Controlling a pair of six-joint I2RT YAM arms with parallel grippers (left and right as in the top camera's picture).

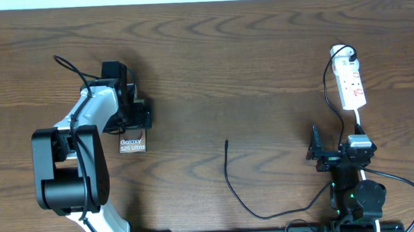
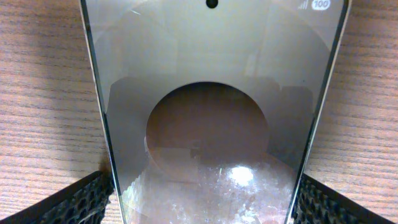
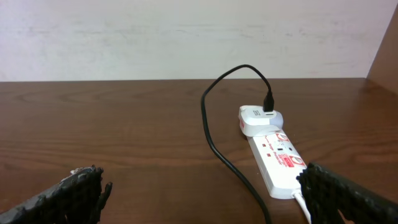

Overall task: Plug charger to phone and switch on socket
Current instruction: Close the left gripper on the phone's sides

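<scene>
- Phone (image 1: 132, 144) lies flat and face up at the 9 o'clock side of the table (image 1: 261, 56).
- Left gripper (image 2: 205, 190) straddles the phone, its jaws spread wide and its pads (image 2: 81, 202) just beside the long edges.
- Charger (image 1: 233, 185) tip lies free at the phone's 3 o'clock, well apart. The cable loops toward 6 o'clock, then climbs to the socket's far end.
- Socket (image 1: 351, 83) lies at the table's 2 o'clock.
- Right gripper (image 3: 202, 183) sits at the socket's 6 o'clock, near it, spread fully and empty.
</scene>
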